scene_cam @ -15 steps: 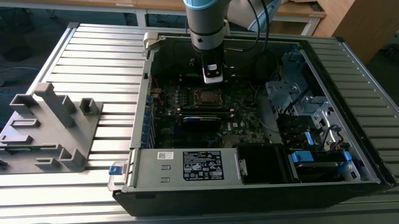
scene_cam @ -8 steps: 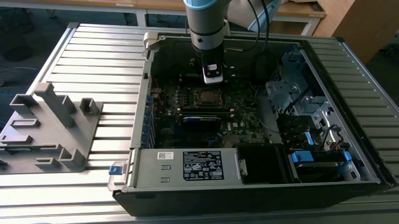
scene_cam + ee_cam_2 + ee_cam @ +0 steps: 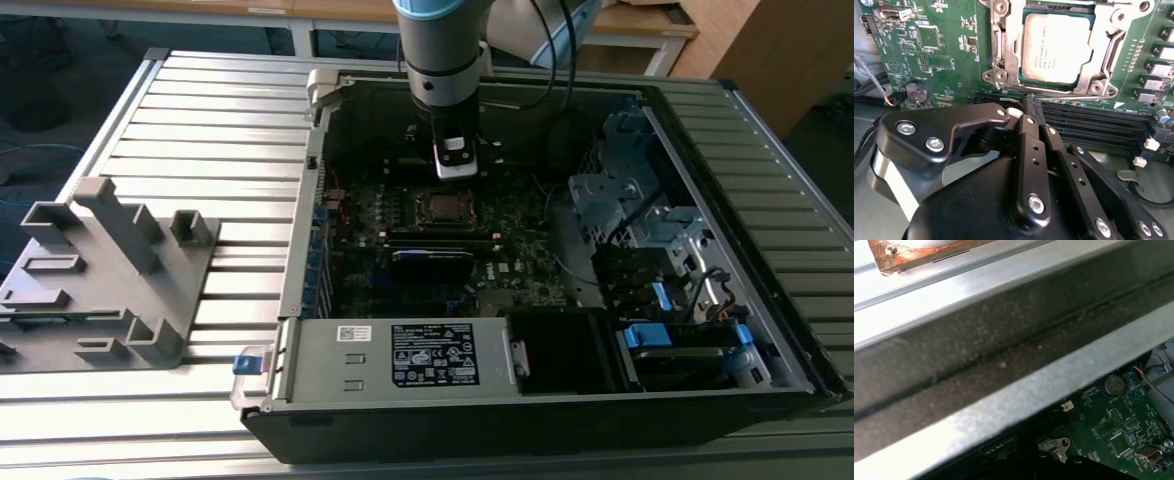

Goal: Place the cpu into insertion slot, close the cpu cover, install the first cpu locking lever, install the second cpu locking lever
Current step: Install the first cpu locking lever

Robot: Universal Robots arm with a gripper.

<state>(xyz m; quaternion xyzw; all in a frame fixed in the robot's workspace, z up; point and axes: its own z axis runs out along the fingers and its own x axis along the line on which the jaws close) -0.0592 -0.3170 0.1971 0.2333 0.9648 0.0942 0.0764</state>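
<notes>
The cpu [image 3: 1064, 45] was seen seated in the insertion slot [image 3: 416, 205], framed by the cpu cover [image 3: 1013, 50], which appeared to be laid flat over its edges. The gripper [image 3: 1032, 102] was held just off the cover's side facing the long black memory slots [image 3: 1089, 125], pointed toward the cover. Its fingers were pressed together, with nothing grasped.

Robotics lab or workshop; slotted aluminium bench [image 3: 200, 115]; opened computer case [image 3: 534, 425]; desks [image 3: 638, 24] behind

cpu cover [image 3: 1010, 55] cropped at edge, cpu [image 3: 1061, 47] rim perhaps hidden beneath
</notes>
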